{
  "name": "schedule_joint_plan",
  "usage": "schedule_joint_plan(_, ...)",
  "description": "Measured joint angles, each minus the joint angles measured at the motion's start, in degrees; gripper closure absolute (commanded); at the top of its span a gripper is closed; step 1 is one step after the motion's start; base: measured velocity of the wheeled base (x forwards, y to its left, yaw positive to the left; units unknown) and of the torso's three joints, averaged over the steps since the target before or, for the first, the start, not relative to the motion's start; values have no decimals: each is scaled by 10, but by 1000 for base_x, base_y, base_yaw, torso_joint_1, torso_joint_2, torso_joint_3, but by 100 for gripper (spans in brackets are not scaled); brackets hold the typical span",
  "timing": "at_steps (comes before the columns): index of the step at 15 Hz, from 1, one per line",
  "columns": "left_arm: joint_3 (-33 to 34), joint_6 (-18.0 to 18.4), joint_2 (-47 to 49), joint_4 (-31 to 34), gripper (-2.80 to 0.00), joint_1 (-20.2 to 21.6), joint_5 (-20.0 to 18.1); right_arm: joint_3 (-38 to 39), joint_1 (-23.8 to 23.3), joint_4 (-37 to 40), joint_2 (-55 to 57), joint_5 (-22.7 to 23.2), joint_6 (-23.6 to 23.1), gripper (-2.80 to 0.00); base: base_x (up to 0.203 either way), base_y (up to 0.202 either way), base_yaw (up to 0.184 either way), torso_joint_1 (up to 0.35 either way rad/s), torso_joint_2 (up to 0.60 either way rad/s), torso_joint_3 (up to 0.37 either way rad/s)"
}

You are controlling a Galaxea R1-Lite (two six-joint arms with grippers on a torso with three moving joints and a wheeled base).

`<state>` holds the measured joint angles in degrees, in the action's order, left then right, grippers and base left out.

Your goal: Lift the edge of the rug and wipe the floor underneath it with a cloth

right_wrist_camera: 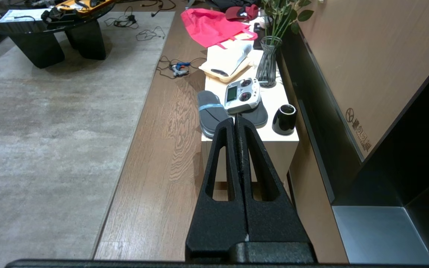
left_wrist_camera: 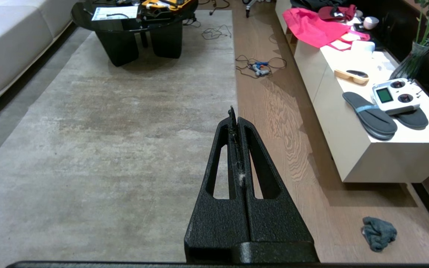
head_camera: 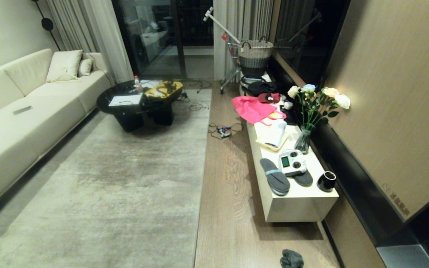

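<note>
A large pale grey-beige rug lies flat, and the rug edge (head_camera: 201, 178) runs straight beside the wood-grain floor (head_camera: 229, 193). The dark teal-grey cloth (head_camera: 291, 259) sits crumpled on the floor near the low cabinet's end, and it also shows as the cloth (left_wrist_camera: 378, 232) in the left wrist view. My left gripper (left_wrist_camera: 234, 116) is shut and empty, held high above the rug edge (left_wrist_camera: 235, 67). My right gripper (right_wrist_camera: 234, 122) is shut and empty, raised in front of the cabinet, with the rug edge (right_wrist_camera: 136, 123) off to one side. Neither arm shows in the head view.
A low white cabinet (head_camera: 304, 206) along the right wall carries slippers (head_camera: 274, 180), a remote controller (head_camera: 292, 162), a black cup (head_camera: 326, 181), a flower vase (head_camera: 304, 140) and pink fabric (head_camera: 251, 108). Cables (head_camera: 222, 130) lie on the floor. A black coffee table (head_camera: 140, 104) and a sofa (head_camera: 21, 123) stand left.
</note>
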<state>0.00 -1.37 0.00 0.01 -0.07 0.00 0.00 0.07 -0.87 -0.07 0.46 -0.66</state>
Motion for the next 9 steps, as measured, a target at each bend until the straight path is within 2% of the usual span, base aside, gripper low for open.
schedule_joint_plan(9,0,0,0,0,0,0,0,0,0,0,0,0,0,0,0,0,0,0,0,0)
